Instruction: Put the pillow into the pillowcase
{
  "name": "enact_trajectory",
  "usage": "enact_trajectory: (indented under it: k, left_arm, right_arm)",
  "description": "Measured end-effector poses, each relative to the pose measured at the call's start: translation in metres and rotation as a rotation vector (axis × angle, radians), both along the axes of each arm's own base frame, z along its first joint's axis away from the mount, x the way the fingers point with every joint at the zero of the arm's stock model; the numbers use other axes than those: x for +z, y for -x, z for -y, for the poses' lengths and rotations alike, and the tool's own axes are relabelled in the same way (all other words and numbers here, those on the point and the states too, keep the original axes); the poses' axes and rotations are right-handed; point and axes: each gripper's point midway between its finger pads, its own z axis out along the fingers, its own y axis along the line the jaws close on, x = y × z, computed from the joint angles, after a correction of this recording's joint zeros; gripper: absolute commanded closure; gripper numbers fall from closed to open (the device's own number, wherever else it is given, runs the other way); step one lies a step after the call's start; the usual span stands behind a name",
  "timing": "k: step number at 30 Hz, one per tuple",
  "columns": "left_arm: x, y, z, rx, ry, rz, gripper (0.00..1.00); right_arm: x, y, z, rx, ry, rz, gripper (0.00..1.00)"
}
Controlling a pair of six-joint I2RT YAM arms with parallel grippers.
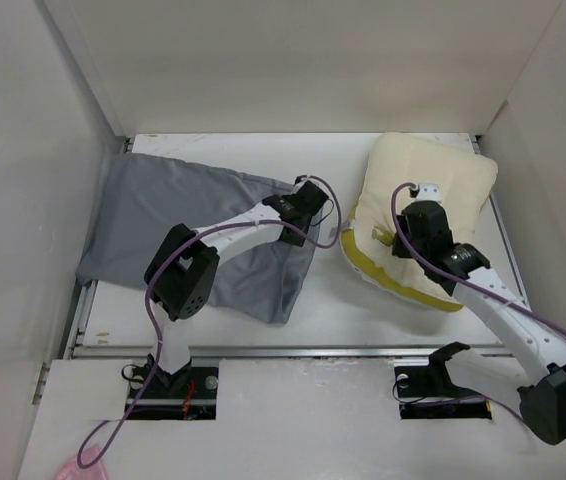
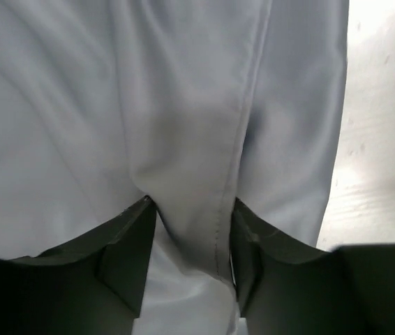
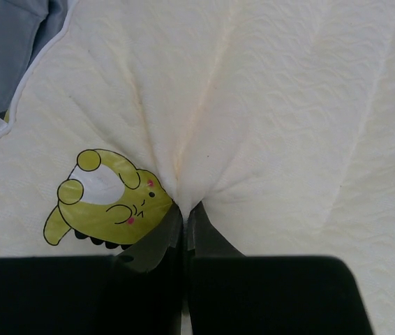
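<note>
Left hand (image 2: 192, 213) was closing on a fold of the pillowcase (image 1: 163, 215), seam running up between its fingers, at the sack's right-hand edge. Right hand (image 3: 183, 213) was pinched shut on the pillow (image 1: 423, 175), creases radiating from the pinch, green cartoon logo (image 3: 107, 199) just left of it. Pillowcase lay long-axis left to right on the table (image 1: 363, 310). The pillow sat to its right, its near-left corner just beside that edge. Judged: the pillow must travel leftward into that end.
</note>
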Motion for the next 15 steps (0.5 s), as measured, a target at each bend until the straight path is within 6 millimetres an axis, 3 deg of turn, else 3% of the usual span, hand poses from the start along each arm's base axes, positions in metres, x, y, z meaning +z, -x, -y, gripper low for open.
enact_trajectory:
  k: [3, 5, 10, 13, 15]
  left_arm:
    - [0.013, -0.013, 0.003, 0.026, 0.024, 0.041, 0.78]
    - [0.018, -0.017, 0.002, 0.039, 0.03, 0.055, 1.0]
    - [0.02, -0.019, -0.004, 0.07, 0.014, 0.067, 1.0]
    - [0.029, -0.018, -0.004, 0.072, 0.035, 0.078, 1.0]
    - [0.046, -0.016, -0.002, 0.065, 0.077, 0.1, 1.0]
  right_arm:
    - [-0.005, 0.002, 0.0, 0.004, 0.001, -0.011, 1.0]
    - [-0.01, 0.005, -0.001, 0.01, 0.0, -0.023, 1.0]
    - [-0.012, 0.008, -0.011, 0.06, 0.006, -0.025, 1.0]
    - [-0.012, 0.012, -0.034, 0.15, 0.018, -0.014, 1.0]
    - [-0.016, 0.014, -0.057, 0.229, 0.029, -0.02, 1.0]
